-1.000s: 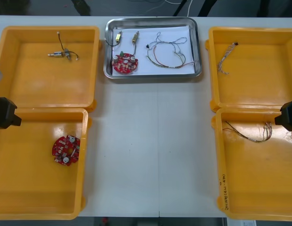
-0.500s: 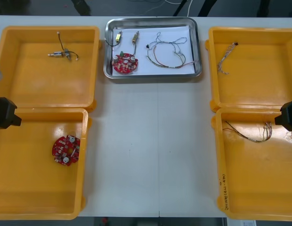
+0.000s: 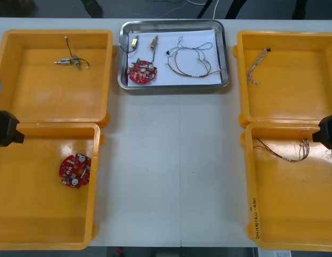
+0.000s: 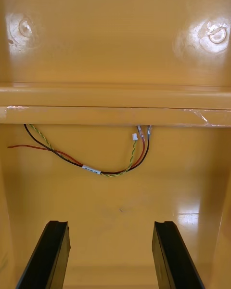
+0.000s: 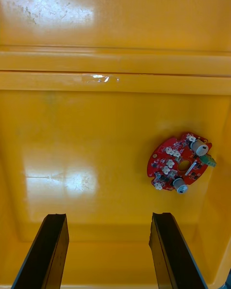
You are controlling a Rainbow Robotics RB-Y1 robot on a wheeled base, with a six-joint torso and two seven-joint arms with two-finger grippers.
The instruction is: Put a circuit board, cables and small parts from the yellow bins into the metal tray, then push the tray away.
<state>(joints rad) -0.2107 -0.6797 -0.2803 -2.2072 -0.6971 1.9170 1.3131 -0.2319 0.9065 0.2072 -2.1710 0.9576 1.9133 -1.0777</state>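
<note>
Nothing has shifted since the earlier frames. The left gripper (image 5: 108,216) hangs over the near left bin (image 3: 26,214), fingers wide apart and empty. A red board (image 5: 180,163) lies on the bin floor beyond them. The right gripper (image 4: 108,224) hangs over the near right bin (image 3: 294,214), fingers likewise spread and holding nothing, with a loose cable (image 4: 91,169) beyond them. The tray (image 3: 174,86) sits at the far centre between the far bins, holding a second board (image 3: 142,72), two small metal parts (image 3: 154,42) and coiled cables (image 3: 190,61). The far left bin (image 3: 48,96) holds more parts (image 3: 69,61); the far right bin (image 3: 294,96) holds a twisted cable (image 3: 256,67).
</note>
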